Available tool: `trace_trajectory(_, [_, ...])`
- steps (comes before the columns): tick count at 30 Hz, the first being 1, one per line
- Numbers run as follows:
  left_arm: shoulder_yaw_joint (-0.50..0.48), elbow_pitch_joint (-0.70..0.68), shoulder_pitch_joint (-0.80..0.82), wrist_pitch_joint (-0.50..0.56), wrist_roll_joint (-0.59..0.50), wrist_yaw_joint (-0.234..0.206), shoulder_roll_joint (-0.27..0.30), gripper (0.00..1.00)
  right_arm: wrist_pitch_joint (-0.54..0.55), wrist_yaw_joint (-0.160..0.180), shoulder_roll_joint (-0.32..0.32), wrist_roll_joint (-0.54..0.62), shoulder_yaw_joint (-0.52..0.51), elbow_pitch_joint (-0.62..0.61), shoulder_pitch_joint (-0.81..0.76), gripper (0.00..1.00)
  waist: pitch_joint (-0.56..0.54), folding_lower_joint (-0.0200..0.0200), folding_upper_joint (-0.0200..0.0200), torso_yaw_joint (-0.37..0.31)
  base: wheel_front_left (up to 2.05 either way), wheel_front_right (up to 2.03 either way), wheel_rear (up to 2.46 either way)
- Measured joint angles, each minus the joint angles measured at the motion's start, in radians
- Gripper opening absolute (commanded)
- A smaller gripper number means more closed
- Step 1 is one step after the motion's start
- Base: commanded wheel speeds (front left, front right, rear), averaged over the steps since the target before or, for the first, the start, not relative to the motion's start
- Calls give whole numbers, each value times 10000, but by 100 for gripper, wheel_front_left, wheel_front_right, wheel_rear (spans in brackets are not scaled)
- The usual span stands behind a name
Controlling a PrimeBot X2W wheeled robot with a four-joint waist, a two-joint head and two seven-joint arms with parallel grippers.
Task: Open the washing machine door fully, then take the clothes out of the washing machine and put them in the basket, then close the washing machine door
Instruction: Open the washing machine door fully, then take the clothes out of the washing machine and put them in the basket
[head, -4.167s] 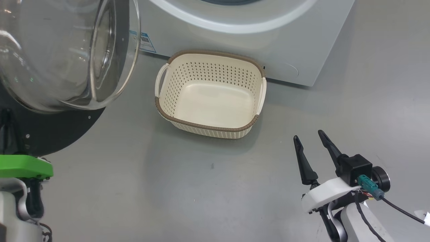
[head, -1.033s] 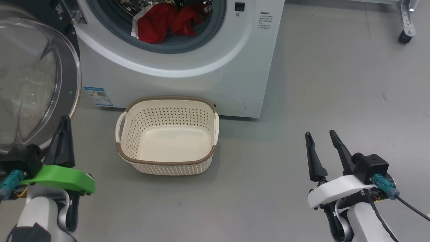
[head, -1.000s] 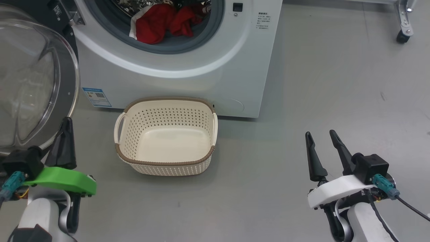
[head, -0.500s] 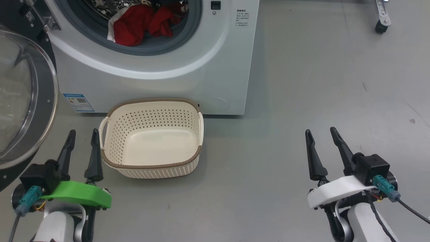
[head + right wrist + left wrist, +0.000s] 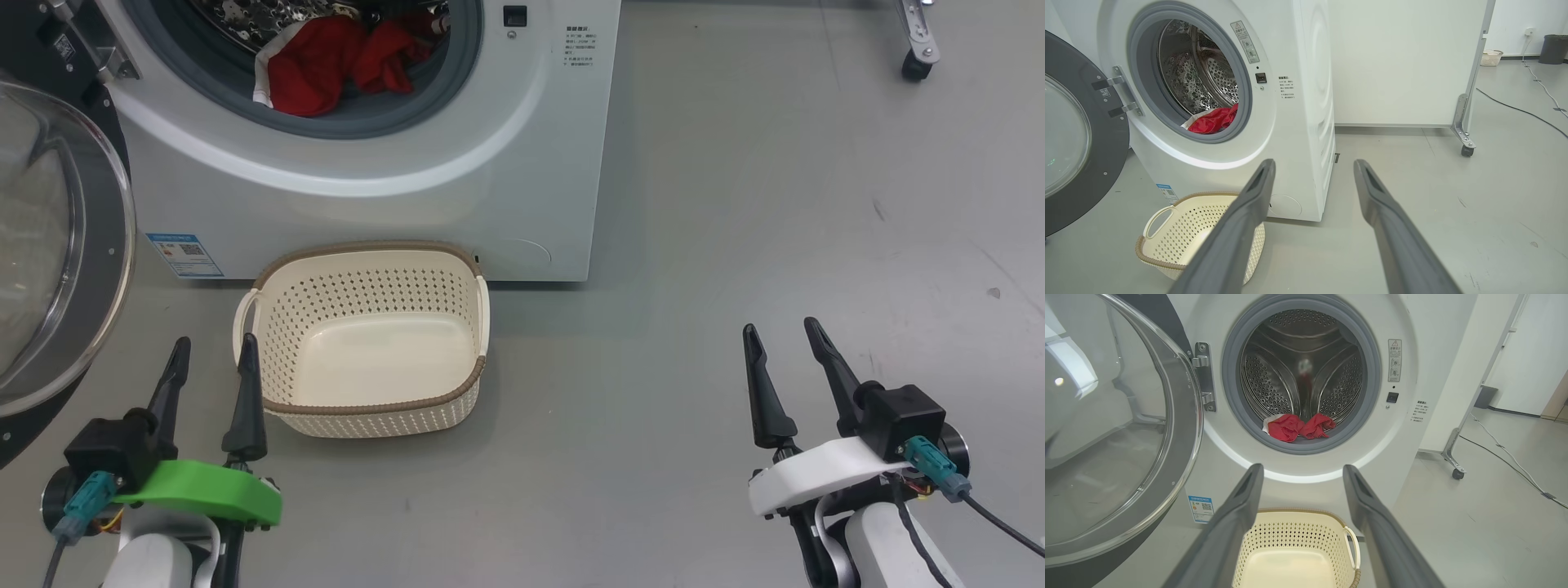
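The left claw (image 5: 215, 343) stands open and holds nothing, its fingers pointing level forward just beside the basket's (image 5: 367, 406) left handle. The right claw (image 5: 780, 327) is open too and holds nothing, well to the right of the basket over the grey floor (image 5: 653, 367). The basket sits on that floor. Right behind the basket stands the white washing machine (image 5: 531, 163). The red clothes (image 5: 326, 65) lie above and behind the basket, at the front of the steel drum (image 5: 1302, 375). The door (image 5: 49, 245) hangs wide open to the basket's left.
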State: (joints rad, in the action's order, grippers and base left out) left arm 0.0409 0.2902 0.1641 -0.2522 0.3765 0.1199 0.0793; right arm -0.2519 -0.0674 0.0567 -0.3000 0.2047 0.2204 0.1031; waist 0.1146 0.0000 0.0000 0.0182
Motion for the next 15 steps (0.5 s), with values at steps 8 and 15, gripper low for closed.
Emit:
trace_trajectory(8, [52, -69, -188, 0, 61, 0, -42, 100, 0, 10, -4, 40, -42, -136, -98, 100, -1, 0, 0, 9, 0, 0, 0])
trace_trajectory(15, [73, -71, -217, 0, 109, 2, -63, 100, 0, 82, -8, 40, -100, -228, -102, 100, 95, 0, 0, 32, 0, 0, 0])
